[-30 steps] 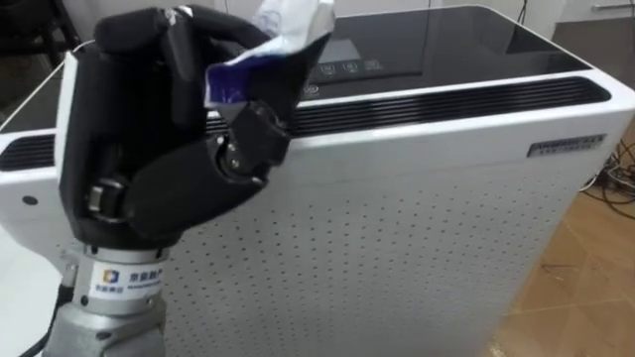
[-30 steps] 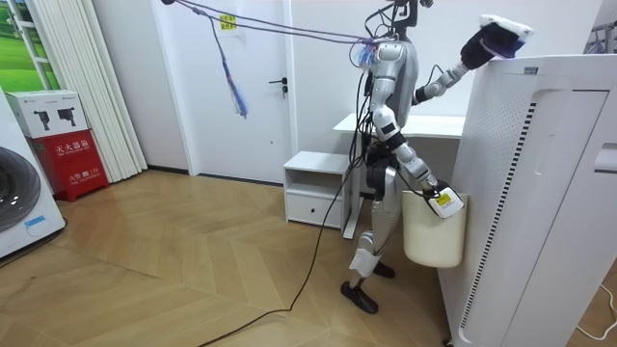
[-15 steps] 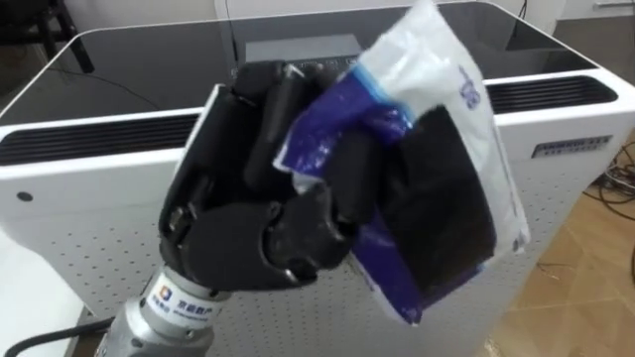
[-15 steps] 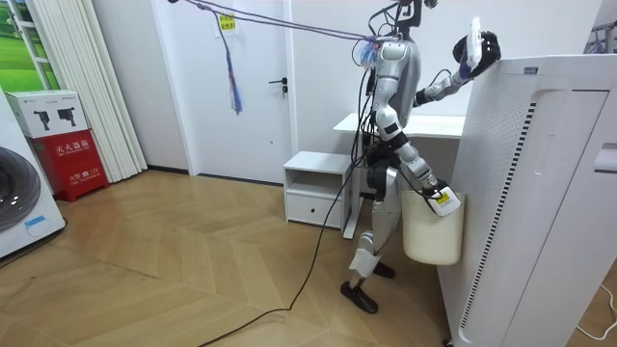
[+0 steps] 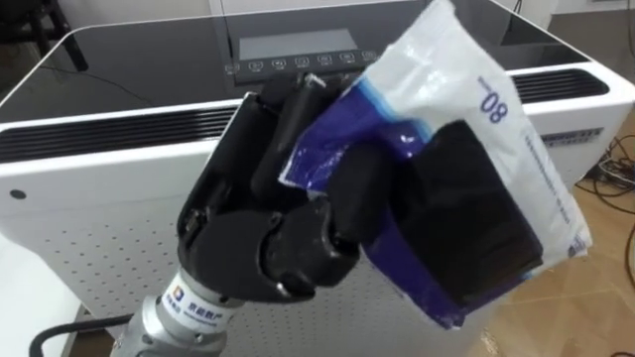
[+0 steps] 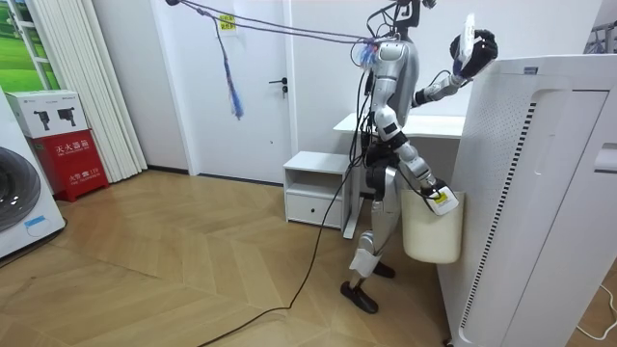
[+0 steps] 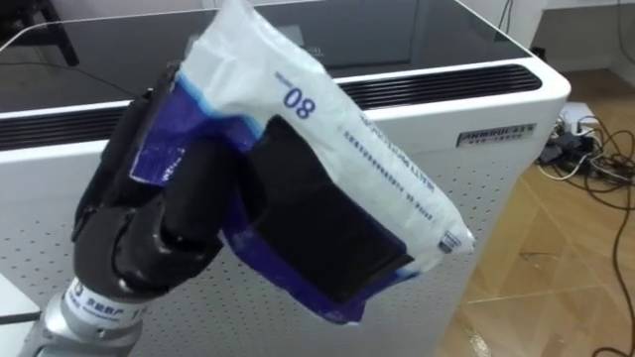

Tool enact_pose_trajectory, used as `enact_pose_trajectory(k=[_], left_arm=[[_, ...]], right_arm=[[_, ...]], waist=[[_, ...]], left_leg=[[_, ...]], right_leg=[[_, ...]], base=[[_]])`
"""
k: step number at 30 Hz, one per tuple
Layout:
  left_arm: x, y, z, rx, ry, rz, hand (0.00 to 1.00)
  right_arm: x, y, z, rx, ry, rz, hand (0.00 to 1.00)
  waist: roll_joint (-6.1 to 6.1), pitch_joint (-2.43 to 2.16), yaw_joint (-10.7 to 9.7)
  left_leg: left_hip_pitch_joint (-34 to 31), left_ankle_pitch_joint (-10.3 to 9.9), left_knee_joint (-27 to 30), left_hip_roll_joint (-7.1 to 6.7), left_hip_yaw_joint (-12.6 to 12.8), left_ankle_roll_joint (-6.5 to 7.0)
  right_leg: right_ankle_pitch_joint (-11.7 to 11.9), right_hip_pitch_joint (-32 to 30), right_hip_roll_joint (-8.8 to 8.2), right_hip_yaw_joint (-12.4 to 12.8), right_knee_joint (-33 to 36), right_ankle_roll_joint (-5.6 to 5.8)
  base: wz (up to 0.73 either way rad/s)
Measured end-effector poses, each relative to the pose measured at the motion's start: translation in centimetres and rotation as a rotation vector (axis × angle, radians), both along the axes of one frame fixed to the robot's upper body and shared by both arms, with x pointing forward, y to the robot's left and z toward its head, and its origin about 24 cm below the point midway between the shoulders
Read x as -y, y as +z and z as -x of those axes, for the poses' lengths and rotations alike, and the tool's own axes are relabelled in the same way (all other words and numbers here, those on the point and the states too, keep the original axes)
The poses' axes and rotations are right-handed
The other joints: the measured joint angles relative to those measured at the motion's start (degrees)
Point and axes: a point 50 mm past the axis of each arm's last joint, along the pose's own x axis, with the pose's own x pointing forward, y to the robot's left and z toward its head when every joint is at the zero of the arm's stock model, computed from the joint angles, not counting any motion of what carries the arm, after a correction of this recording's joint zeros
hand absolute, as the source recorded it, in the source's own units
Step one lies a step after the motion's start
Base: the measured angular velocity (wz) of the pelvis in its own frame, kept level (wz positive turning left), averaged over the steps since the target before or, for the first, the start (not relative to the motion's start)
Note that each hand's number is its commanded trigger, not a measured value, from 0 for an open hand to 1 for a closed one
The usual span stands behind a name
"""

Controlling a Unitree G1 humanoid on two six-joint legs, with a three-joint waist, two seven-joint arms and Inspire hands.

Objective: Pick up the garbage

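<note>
While raised near dark top (image 5: pixel 129 69) of white appliance (image 5: pixel 60 208), left robot hand (image 5: pixel 268 248) grips blue-white packet (image 5: pixel 466 129).

A tall white appliance (image 5: pixel 79 233) stands close by — perforated front, a long dark vent (image 5: pixel 109 129) along its top edge, a glossy black lid (image 5: pixel 129 69) with a row of buttons (image 5: pixel 293 65). Cables (image 7: pixel 585 134) lie on the wooden floor (image 6: pixel 174 260) beside it. Farther off: a white counter (image 6: pixel 445 123), a low white cabinet (image 6: pixel 313 188), a door (image 6: pixel 246 87), a red box (image 6: pixel 75 159) and a washing machine (image 6: pixel 19 207).
</note>
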Motion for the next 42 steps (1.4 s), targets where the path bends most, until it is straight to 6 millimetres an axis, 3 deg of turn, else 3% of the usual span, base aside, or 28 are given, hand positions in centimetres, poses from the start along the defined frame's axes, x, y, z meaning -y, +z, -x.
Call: enact_pose_trajectory(k=[3,5,8,11,17,23,42], left_arm=[[0.1,-1.6,-0.7,0.0,0.037,-0.134,1.0],[-0.1,-4.1,-1.1,-0.025,0.043,-0.281,1.0],[-0.8,-7.6,-1.1,-0.111,0.069,-0.49,1.0],[-1.4,-10.0,-1.3,-0.178,0.094,-0.605,1.0],[-1.8,-12.6,-1.4,-0.271,0.113,-0.698,1.0],[-2.3,-14.3,-1.6,-0.308,0.173,-0.825,1.0],[-2.6,-17.2,-1.5,-0.407,0.176,-0.899,1.0]], right_arm=[[0.2,0.1,-0.2,0.008,0.001,0.009,1.0],[0.3,0.3,-0.6,0.016,0.011,0.024,1.0],[0.4,0.4,-1.2,0.025,0.014,0.038,1.0],[0.7,0.7,-2.0,0.04,0.017,0.056,1.0],[0.9,1.2,-3.6,0.074,0.038,0.094,1.0],[1.0,1.6,-4.7,0.102,0.028,0.111,1.0],[0.5,1.9,-5.1,0.127,0.041,0.099,1.0]], waist=[[0.17,0.14,0.9],[0.21,0.46,1.6],[0.41,0.43,1.5],[0.9,0.63,1.7],[2.21,0.86,2.3],[2.05,0.96,2.2],[1.51,1.21,1.4]], left_leg=[[-1.2,0.0,0.7,0.15,-0.2,0.0],[-2.4,0.0,1.5,0.32,-0.2,-0.06],[-5.2,0.0,2.9,0.67,-0.6,-0.46],[-8.1,0.4,4.1,0.96,-1.3,-0.9],[-12.4,1.8,4.1,1.05,-1.3,-1.25],[-15.0,2.6,4.1,1.07,-1.5,-1.7],[-18.5,3.0,5.1,1.08,-1.1,-1.95]], right_leg=[[-0.1,-1.8,-0.09,0.0,1.5,-0.19],[-0.2,-2.5,0.04,-0.3,1.7,-0.4],[-0.1,-4.1,0.35,-1.4,1.8,-1.0],[0.3,-6.3,0.56,-2.7,2.0,-1.54],[0.1,-11.3,0.06,-3.4,4.4,-2.11],[-0.4,-14.3,-0.18,-3.4,5.7,-2.77],[-1.0,-18.1,-0.68,-3.1,6.9,-3.04]], base=[[0.0],[0.05],[0.16],[0.22],[0.08],[0.04],[0.0]])
